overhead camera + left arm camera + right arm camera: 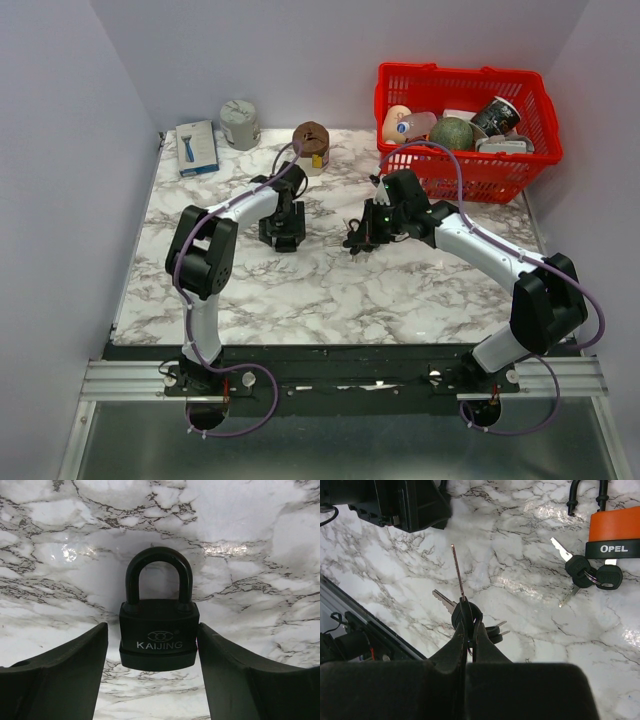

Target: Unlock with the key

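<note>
Marbled white tabletop [300,290] — plain pale lilac walls [60,150] around it.

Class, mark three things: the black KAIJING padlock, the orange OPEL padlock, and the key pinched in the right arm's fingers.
black padlock [159,620], left wrist view, on its body above the lettering.
orange padlock [615,530], right wrist view, on its orange body.
held key [458,572], right wrist view, midway along its blade.

You'll find the black KAIJING-branded padlock [159,630] lying face-up on the white marble tabletop [250,540], shackle shut, between the parted fingers [70,675] of the left hand [153,630], while the black-headed silver key [458,572] juts forward, blade edge-on, pinched by its head in the right hand [468,624].
</note>
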You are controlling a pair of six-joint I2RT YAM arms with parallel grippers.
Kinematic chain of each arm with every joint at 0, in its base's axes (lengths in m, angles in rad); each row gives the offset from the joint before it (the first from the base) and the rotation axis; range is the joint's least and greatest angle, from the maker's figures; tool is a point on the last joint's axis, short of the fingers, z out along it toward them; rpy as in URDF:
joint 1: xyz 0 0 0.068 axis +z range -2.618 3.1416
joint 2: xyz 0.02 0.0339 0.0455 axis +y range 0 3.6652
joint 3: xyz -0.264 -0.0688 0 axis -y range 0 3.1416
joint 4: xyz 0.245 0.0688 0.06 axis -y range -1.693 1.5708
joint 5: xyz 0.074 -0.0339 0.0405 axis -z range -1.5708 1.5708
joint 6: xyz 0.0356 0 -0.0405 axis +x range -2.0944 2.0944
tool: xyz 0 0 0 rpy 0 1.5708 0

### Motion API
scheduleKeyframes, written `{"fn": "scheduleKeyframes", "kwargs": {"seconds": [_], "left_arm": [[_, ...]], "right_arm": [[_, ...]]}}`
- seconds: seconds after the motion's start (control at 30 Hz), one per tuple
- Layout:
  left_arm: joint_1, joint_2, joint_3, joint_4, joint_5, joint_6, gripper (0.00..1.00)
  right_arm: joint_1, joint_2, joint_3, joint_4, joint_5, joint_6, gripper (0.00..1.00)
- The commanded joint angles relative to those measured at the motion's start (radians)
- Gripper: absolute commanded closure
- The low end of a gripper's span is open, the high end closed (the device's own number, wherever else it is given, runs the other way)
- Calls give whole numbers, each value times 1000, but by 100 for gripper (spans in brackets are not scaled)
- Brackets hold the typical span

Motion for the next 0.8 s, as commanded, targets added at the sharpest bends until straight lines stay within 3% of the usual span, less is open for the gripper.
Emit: {"fn": "scheduleKeyframes", "kwargs": {"seconds": [0.0, 0.23, 0.43, 0.57, 0.63, 0.67, 0.77], "left_arm": [[-14, -29, -21, -17, -52, 25, 21], [-33, -5, -15, -28, -79, 40, 27], [-33, 18, -37, -13, -67, 45, 52], [-27, 8, -38, 7, 26, 16, 86], [-27, -29, -32, 42, 91, -39, 96], [-27, -44, -29, 59, 123, -62, 100], [-27, -107, -21, 140, 255, -195, 100]], "right_arm": [[1, -22, -3, -9, 26, -5, 99], [0, -21, -3, -7, 33, -6, 99], [0, -25, 0, -10, 43, -16, 99], [0, -39, 4, -13, 47, -29, 99], [0, -50, 7, -13, 37, -37, 99], [0, -54, 6, -13, 30, -36, 99], [0, -67, 0, -13, 0, -20, 99]]}}
